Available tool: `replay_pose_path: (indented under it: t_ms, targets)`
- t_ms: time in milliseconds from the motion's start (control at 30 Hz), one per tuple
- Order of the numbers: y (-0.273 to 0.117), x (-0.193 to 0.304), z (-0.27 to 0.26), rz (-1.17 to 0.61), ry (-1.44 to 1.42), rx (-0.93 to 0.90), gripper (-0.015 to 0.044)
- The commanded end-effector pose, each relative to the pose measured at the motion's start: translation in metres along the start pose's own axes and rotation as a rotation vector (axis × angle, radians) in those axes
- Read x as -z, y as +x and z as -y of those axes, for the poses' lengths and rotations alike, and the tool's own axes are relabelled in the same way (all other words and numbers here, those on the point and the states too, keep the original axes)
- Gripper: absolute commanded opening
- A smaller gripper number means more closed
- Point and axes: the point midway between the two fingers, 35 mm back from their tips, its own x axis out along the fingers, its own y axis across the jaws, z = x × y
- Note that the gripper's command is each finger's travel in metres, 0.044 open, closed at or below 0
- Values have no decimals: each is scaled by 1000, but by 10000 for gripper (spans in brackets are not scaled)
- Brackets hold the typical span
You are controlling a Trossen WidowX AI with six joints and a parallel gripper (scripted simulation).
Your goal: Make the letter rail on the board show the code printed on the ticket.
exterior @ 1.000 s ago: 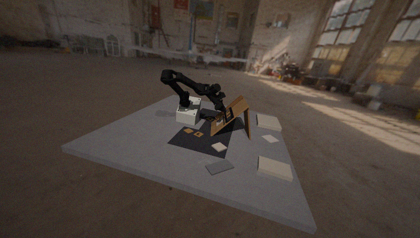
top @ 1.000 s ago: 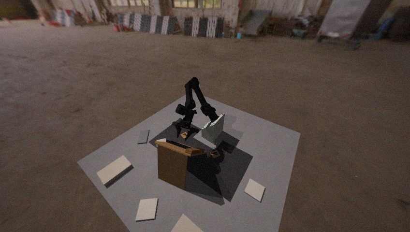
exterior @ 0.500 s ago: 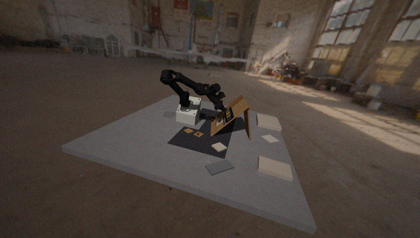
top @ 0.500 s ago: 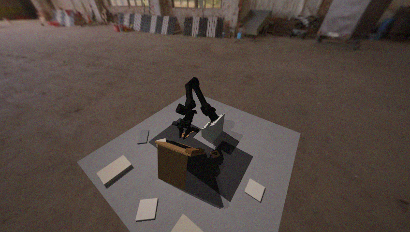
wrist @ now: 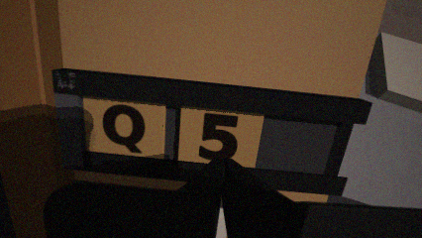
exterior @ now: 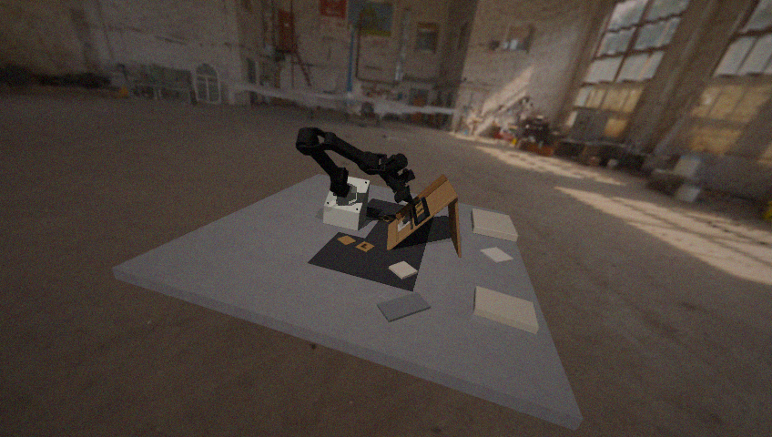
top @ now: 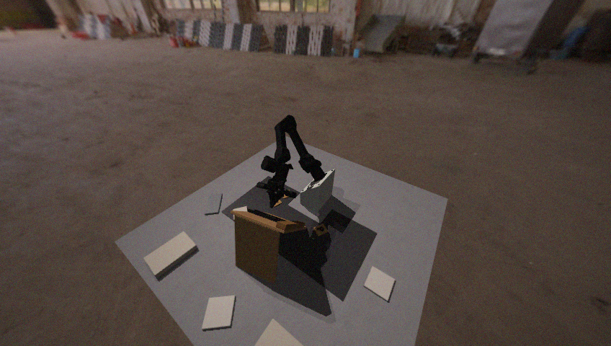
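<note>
The tilted wooden board (top: 256,252) (exterior: 445,193) (wrist: 213,40) carries a black letter rail (wrist: 213,88). In the wrist view, a Q tile (wrist: 124,126) sits in its left part and a 5 tile (wrist: 220,136) in its middle, with a narrow gap between them. Right of the 5 is an empty stretch up to a dark end bar. My gripper (top: 273,206) (exterior: 410,201) (wrist: 222,166) is shut and empty, its tips at the lower edge of the 5 tile; contact is unclear. Loose tiles (exterior: 346,238) (exterior: 365,247) (top: 320,230) lie on the dark mat (exterior: 340,259). The ticket's print is not readable.
A pale square (exterior: 402,269) lies on the mat beside the board. Thick pale blocks (top: 170,254) (exterior: 505,309), a thin grey plate (exterior: 403,307) and flat pale plates (top: 219,312) (top: 380,282) lie around the board on the grey counter (top: 411,214) (exterior: 217,270).
</note>
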Motion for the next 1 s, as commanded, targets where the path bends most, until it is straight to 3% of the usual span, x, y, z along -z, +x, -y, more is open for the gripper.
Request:
replay_pose_path:
  t_ms: [0,433,967]
  targets:
    - [8,-7,5,-106,26,-18,0]
    - [16,-20,34,-628,21,8,0]
    - [16,-20,34,-652,17,15,0]
